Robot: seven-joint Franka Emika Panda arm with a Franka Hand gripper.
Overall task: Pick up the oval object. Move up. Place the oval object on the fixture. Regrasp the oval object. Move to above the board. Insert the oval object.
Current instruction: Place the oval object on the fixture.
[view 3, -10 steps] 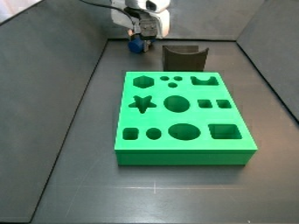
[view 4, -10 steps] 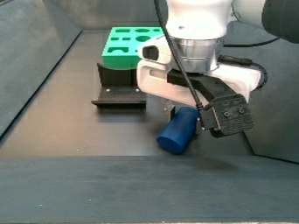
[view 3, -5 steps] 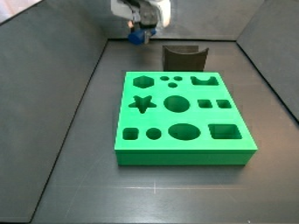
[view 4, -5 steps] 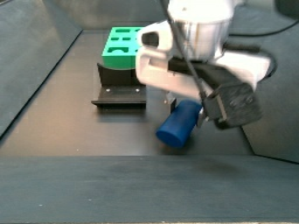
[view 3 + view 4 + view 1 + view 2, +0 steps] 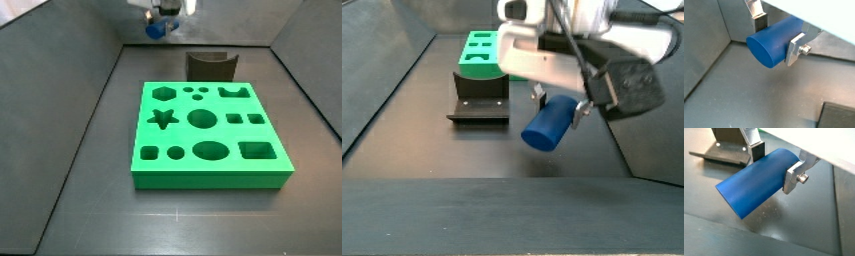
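My gripper (image 5: 777,36) is shut on the oval object (image 5: 775,42), a blue stubby peg, and holds it clear above the dark floor; the silver fingers clamp its sides in both wrist views (image 5: 754,188). In a side view the peg (image 5: 549,125) hangs tilted under the gripper (image 5: 559,103), right of the fixture (image 5: 478,102). In a side view the gripper (image 5: 160,22) is high at the back, left of the fixture (image 5: 211,66). The green board (image 5: 207,133) lies in the middle of the floor; its far end shows behind the fixture (image 5: 486,50).
Grey walls enclose the floor on the left (image 5: 67,60) and right (image 5: 314,50). The fixture's base plate shows in a wrist view (image 5: 724,150). The robot's white wrist body (image 5: 583,50) fills the upper right of a side view.
The gripper has risen with the blue peg in it, from near the floor to well above it. The board and fixture have not moved.
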